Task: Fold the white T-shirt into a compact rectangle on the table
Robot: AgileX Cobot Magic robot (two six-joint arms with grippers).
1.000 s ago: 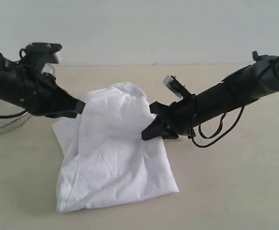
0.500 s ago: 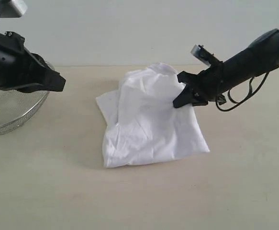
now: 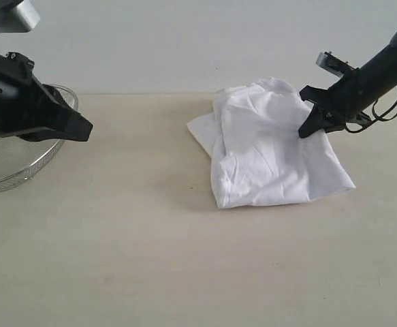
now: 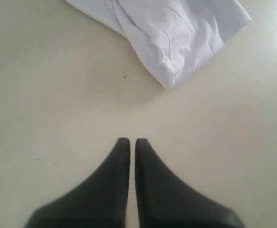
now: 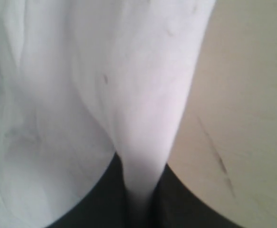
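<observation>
A: Where does the white T-shirt [image 3: 273,150] lie?

B: On the table [image 3: 150,266], toward 2 o'clock from the middle in the exterior view. It's a rumpled, doubled-over heap with a ragged outline, not a rectangle yet. No lettering shows.

A: Right gripper [image 3: 312,128]?

B: At the heap's 2 o'clock edge, jaws pinched on a ridge of cloth. The wrist view shows fabric pulled up between the two fingers. My read is that it holds the top layer by one raised edge so the layer can be dragged or laid over.

A: Left gripper [image 3: 82,129]?

B: Out at 9 o'clock, well apart from the shirt, near a wire basket [image 3: 21,167]. Fingers pressed together, nothing between them. Probably kept clear so the cloth moves freely.

A: Risk?

B: It's a one-point hold — the unheld side may bunch or trail.
</observation>
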